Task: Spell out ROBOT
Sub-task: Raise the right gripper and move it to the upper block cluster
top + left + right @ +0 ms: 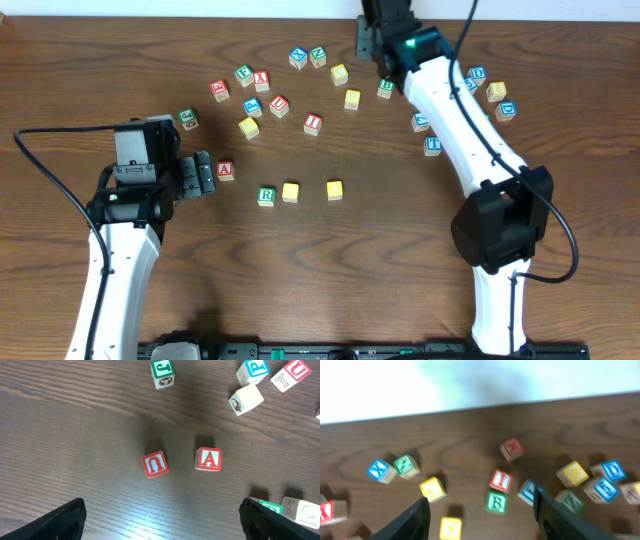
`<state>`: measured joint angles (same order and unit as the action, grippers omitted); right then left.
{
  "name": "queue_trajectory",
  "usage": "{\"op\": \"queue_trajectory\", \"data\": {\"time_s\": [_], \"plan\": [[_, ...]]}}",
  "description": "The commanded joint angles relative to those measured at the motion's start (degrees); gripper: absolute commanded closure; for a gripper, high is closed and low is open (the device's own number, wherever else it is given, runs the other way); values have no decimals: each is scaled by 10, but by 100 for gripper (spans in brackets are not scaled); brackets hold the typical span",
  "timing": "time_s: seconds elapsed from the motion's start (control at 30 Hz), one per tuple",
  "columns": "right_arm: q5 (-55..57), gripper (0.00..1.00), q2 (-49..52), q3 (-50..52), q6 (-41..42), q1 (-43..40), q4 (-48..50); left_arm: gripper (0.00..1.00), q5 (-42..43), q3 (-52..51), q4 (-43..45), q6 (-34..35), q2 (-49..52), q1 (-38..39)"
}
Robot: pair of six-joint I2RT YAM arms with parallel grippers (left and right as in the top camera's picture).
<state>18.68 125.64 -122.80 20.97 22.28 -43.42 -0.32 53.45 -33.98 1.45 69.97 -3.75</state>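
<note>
In the overhead view the green-lettered R cube sits in a row with two plain yellow cubes, with a gap between the yellow ones. The green-lettered B cube lies at the back, just below my right gripper. The blue-lettered T cube lies beside the right arm. In the right wrist view the B cube lies ahead of my open right gripper, untouched. My left gripper is open and empty, beside the red A cube.
Loose cubes lie scattered across the back: red I, yellow cubes, blue D cubes. The left wrist view shows red U, red A and green J. A blue-lettered cube is partly behind my right finger.
</note>
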Motion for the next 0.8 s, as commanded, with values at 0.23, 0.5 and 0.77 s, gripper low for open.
{"op": "queue_trajectory", "data": {"time_s": [0.23, 0.5, 0.77], "plan": [[-94, 44, 11, -36, 3, -46, -66, 4, -1, 16, 2, -3, -5, -3], [-94, 42, 43, -36, 2, -44, -61, 4, -1, 16, 2, -3, -5, -3], [-91, 42, 116, -36, 24, -27, -55, 4, -1, 16, 2, -3, -5, -3]]}}
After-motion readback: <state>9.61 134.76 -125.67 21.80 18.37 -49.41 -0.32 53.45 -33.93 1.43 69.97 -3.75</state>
